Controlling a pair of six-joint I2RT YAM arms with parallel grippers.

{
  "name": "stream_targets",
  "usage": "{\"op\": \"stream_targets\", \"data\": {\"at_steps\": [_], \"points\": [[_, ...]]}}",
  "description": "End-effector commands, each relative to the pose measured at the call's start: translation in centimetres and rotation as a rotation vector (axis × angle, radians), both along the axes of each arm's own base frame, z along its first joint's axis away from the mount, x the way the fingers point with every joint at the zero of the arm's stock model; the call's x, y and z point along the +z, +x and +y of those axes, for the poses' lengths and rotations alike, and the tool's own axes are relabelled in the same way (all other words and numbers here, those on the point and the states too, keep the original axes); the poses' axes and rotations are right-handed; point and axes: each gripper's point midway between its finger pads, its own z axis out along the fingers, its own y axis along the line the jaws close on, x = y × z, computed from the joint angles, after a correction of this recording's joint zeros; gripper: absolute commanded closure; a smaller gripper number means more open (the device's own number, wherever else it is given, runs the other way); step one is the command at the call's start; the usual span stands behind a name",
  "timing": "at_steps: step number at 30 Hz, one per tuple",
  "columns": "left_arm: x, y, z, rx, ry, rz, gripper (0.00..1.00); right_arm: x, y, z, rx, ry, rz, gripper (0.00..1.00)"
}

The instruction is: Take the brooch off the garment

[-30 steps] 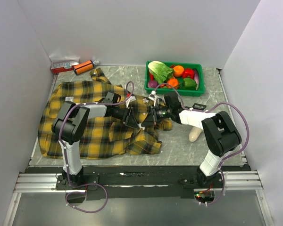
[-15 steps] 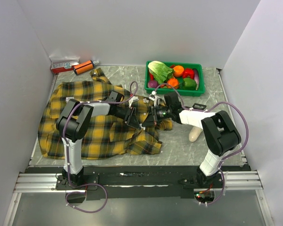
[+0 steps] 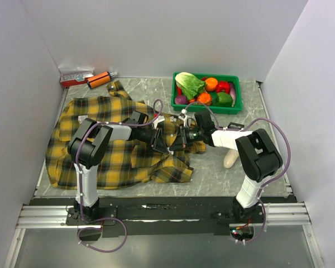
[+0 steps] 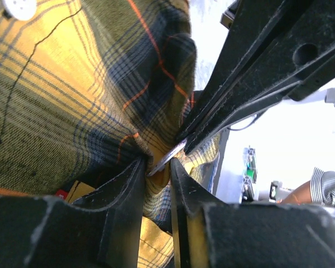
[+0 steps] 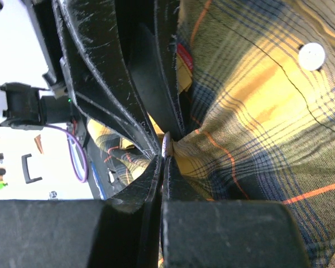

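- Yellow-and-black plaid garment (image 3: 123, 167), thin red lines: spread and rumpled over the left half of the grey marbled surface (image 3: 212, 173), its hem towards the arm bases.
- Pale rounded object (image 3: 230, 159): on the surface, well right of the garment.
- Left pincer (image 4: 156, 162): at the garment's right edge, narrowed onto a bunched fold of the cloth, both pads against fabric.
- Right pincer (image 5: 162, 159): tip to tip with the left pincer at that same fold, closed on a thin pale edge.
- Brooch (image 4: 170, 154): seen edge-on only as a silvery sliver, pinched at the right pincer's tips and touching the gathered cloth; its shape cannot be made out.
- White button (image 5: 311, 56): on the garment, near the fold.
- Green basket (image 3: 212, 110) of vegetables: beyond the garment's right edge.
- Orange cylinder (image 3: 99, 80) and red box (image 3: 75, 77): just beyond the garment's far left corner.
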Motion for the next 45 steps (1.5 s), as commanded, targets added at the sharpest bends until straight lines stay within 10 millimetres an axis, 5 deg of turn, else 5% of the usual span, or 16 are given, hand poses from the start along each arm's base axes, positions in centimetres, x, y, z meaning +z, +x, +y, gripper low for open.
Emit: {"op": "stream_targets", "data": {"at_steps": [1,12,15,19,25,35,39,45], "points": [[-0.7,1.5,-2.2,0.087,0.056,-0.112,0.76,3.3,-1.2,2.5,0.086,0.135,0.013,1.00],[-1.4,2.8,-1.7,0.170,0.166,-0.151,0.93,4.8,-1.6,3.4,0.148,0.161,-0.006,1.00],[0.0,3.3,-1.2,0.184,0.146,-0.149,0.87,4.6,-1.8,3.0,0.159,0.094,-0.040,1.00],[3.3,2.5,0.9,0.130,0.034,-0.199,0.59,4.4,-2.0,1.6,0.173,0.059,-0.090,1.00],[5.8,0.0,2.9,-0.027,0.020,-0.370,0.44,4.7,-1.6,0.5,0.192,0.024,-0.159,1.00],[5.1,0.6,2.9,-0.001,0.047,-0.360,0.43,5.6,0.7,0.0,0.171,-0.068,-0.327,1.00],[4.2,2.0,4.4,0.087,0.096,-0.338,0.43,6.3,2.0,-0.4,0.110,-0.111,-0.447,1.00],[2.8,2.7,6.1,0.144,0.097,-0.194,0.44,6.1,3.0,2.0,-0.019,-0.143,-0.569,1.00]]}}
